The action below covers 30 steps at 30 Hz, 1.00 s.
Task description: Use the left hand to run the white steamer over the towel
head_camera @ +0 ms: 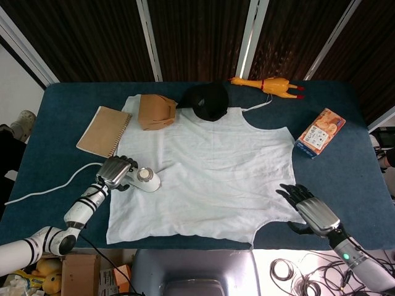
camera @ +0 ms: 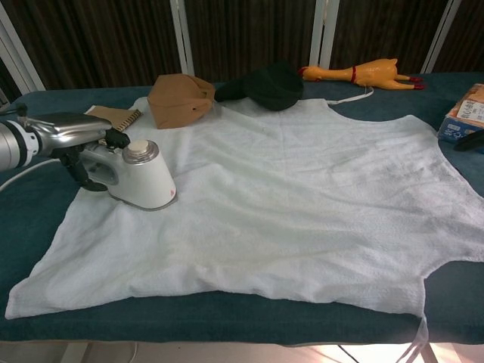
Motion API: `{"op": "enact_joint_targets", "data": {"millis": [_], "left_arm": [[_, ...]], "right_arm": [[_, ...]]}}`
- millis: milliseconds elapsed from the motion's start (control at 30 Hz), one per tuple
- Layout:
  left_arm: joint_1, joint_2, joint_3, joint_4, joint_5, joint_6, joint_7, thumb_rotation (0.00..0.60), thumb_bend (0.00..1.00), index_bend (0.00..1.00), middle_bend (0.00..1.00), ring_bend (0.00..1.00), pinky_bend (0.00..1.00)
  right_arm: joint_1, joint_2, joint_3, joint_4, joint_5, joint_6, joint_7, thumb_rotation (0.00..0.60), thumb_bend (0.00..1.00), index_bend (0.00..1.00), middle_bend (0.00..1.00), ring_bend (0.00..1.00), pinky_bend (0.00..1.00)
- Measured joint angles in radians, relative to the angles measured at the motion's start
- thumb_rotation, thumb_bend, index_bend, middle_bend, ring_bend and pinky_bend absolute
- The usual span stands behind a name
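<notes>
The white steamer (head_camera: 145,179) (camera: 142,177) stands on the left edge of the white towel (head_camera: 203,172) (camera: 302,197), which lies spread flat over the blue table (head_camera: 345,154). My left hand (head_camera: 115,172) (camera: 72,136) grips the steamer's handle from the left, fingers wrapped around it. A white cord (head_camera: 46,188) trails from the steamer off to the left. My right hand (head_camera: 311,211) hovers open, fingers spread, over the towel's right edge; in the chest view only its fingertips (camera: 470,141) show at the right edge.
A brown notebook (head_camera: 103,130) and a tan pouch (head_camera: 154,112) lie behind the steamer. A black cap (head_camera: 207,100) sits on the towel's far edge. A rubber chicken (head_camera: 268,85) lies at the back, an orange box (head_camera: 320,132) at the right.
</notes>
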Motion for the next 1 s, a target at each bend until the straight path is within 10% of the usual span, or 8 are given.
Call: {"op": "enact_joint_targets", "data": {"millis": [1000], "left_arm": [[0.022,-0.019,0.024,0.044,0.120,0.037,-0.061,0.600,0.23,0.69,0.59,0.50,0.57]], "right_arm": [[-0.001,0.008,-0.002,0.011,0.011,-0.014,0.025,0.600,0.33,0.00,0.00,0.00,0.00]]}}
